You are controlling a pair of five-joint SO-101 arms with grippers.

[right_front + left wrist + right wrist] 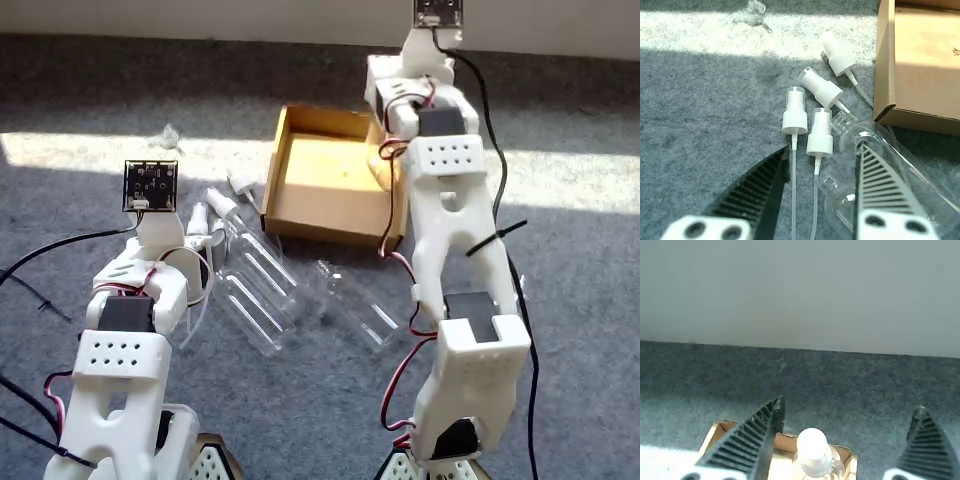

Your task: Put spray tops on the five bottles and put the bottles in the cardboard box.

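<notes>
Right wrist view | right tool (pixel 849 407) wide over one capped bottle (pixel 813 452) standing in box (pixel 325 180) | left tool (pixel 822 149) part open over four loose spray tops (pixel 795 117) | uncapped bottles (pixel 255 290) lie beside box | four seemingly left.
</notes>
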